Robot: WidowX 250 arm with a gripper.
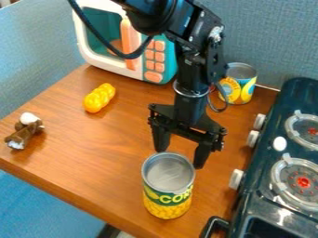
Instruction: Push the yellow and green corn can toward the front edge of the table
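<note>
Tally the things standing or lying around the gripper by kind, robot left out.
Cans: 2 (corn can, blue-and-yellow can)
Toy microwave: 1
Toy stove: 1
Yellow bumpy piece: 1
Brown-and-white piece: 1
Total: 6

Toy microwave [130,39], yellow toy [99,98], stove [264,158]

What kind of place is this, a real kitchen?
Probably a play kitchen corner: a toy microwave and a small stove stand by a wooden table with a corn can.
</note>
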